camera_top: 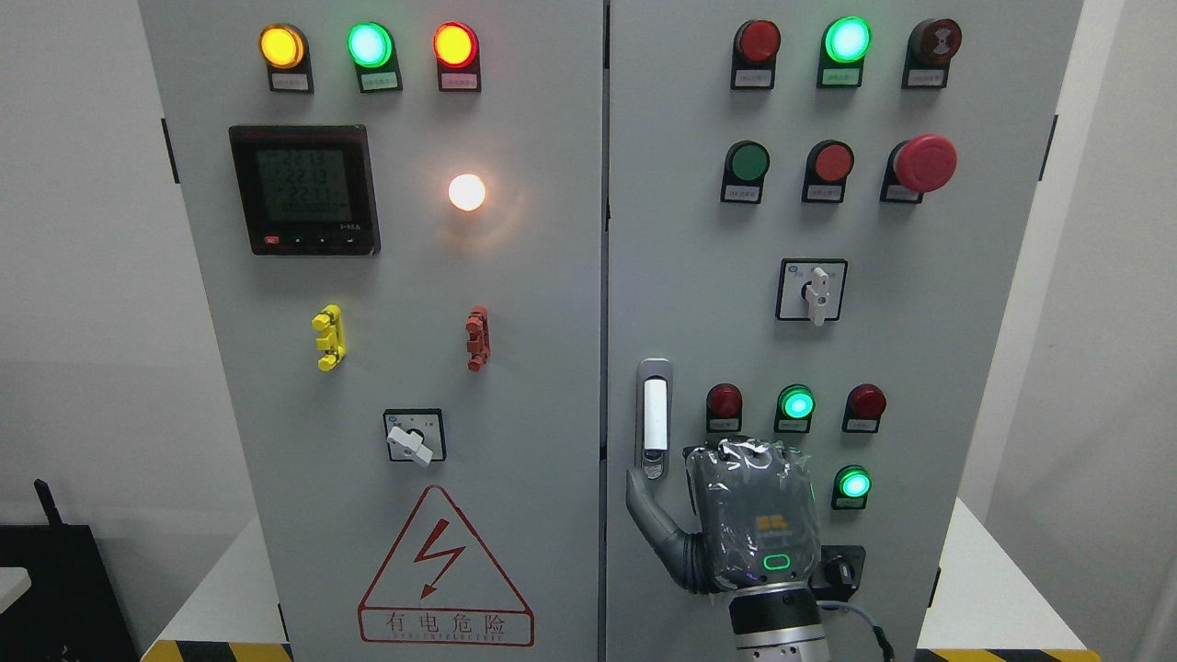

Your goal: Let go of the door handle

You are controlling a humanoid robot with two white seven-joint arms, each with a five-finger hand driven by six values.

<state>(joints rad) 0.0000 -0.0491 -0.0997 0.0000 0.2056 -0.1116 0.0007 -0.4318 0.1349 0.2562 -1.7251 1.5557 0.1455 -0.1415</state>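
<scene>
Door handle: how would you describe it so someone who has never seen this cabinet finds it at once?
Start at the grey cabinet's right door, along its left edge beside the centre seam. Below mid-height sits the door handle, a tall narrow silver plate with a white bar. Everything else on that door is a round lamp, button or switch; the right hand's thumb reaches just below it.

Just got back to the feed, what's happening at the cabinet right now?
The right hand is raised flat against the right door of the electrical cabinet, just below and right of the door handle. Its thumb reaches up to the handle's lower end, but the hand isn't wrapped around it. The doors look closed. The left arm isn't showing.
</scene>
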